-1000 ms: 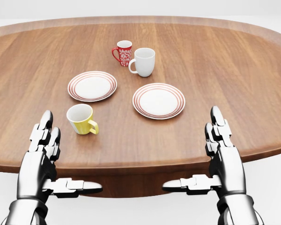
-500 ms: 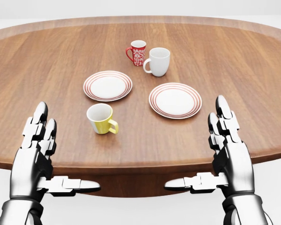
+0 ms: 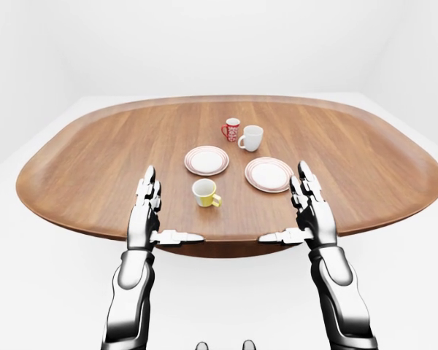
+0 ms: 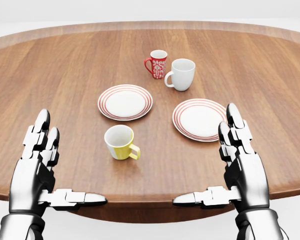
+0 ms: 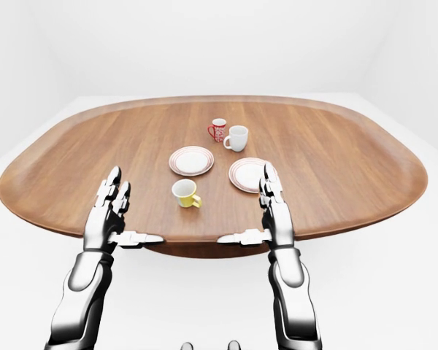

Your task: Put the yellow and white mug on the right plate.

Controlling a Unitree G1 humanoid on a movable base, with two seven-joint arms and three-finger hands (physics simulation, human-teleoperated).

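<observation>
The yellow and white mug [image 4: 120,142] stands upright on the wooden table [image 4: 65,70], its handle pointing right. Up and to its right lies the right plate [image 4: 201,119], white with red rings and nothing on it. My left hand [image 4: 50,172] is open at the table's near edge, left of and below the mug, apart from it. My right hand [image 4: 225,167] is open too, its fingertips [image 4: 233,112] overlapping the right plate's rim in the head view. Neither hand holds anything.
A second ringed plate [image 4: 125,101] lies above the mug. A red patterned mug [image 4: 157,63] and a white mug [image 4: 182,74] stand side by side above both plates. The table's rim [image 4: 140,197] runs just under my hands.
The whole picture has shifted: the mugs and plates slid right and down in the head view, so the camera moved. Both hands stay open, in about the same place in the picture.
</observation>
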